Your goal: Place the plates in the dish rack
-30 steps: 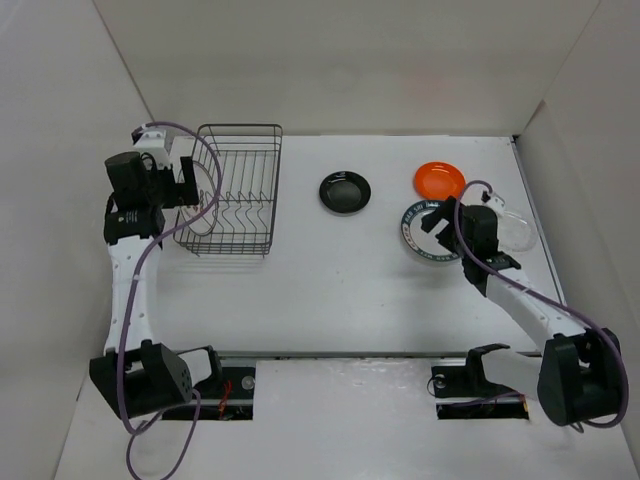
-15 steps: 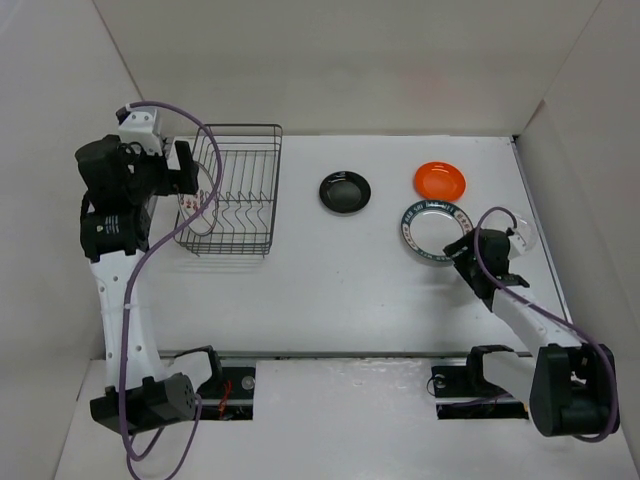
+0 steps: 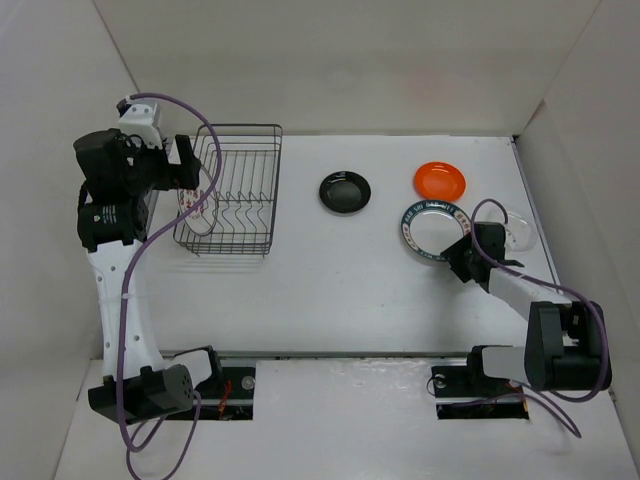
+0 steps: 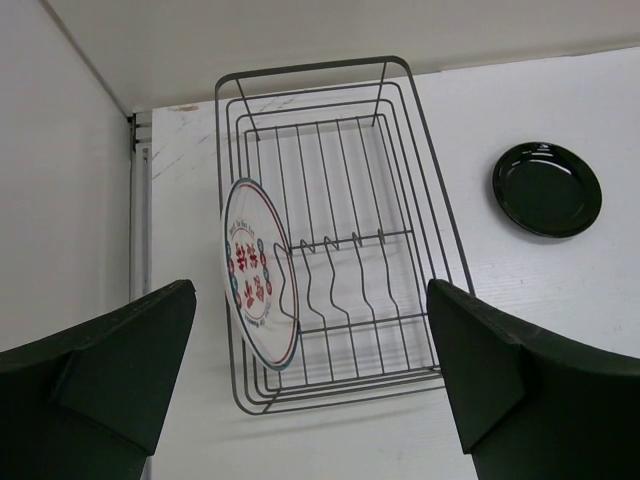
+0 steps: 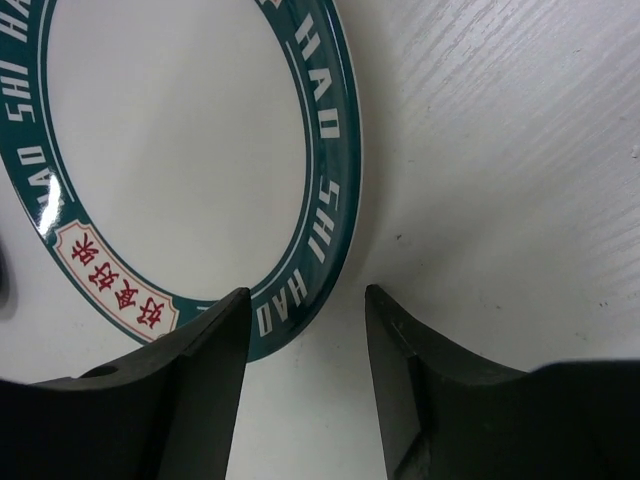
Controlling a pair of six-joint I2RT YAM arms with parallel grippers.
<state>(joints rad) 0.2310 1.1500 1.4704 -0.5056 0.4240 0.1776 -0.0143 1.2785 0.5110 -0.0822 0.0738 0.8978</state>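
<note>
The wire dish rack [image 3: 235,190] stands at the back left and also shows in the left wrist view [image 4: 350,240]. The white plate with red pattern [image 3: 197,200] stands on edge in its left end [image 4: 258,272]. My left gripper [image 3: 195,170] is open wide and empty, above the rack's left side [image 4: 310,290]. The black plate [image 3: 345,192] and the orange plate [image 3: 439,180] lie flat on the table. The green-rimmed plate [image 3: 432,230] lies flat too. My right gripper [image 3: 457,255] is open, low at that plate's near right edge [image 5: 305,295], one finger over the rim [image 5: 300,240] and one beside it.
A clear round dish [image 3: 515,230] lies to the right of the green-rimmed plate, close to the right wall. White walls enclose the table on the left, back and right. The black plate shows right of the rack in the left wrist view [image 4: 546,189].
My left gripper has drawn back up from the rack, with the red-patterned plate left standing in it. My right gripper has moved from above the green-rimmed plate down to its near edge.
</note>
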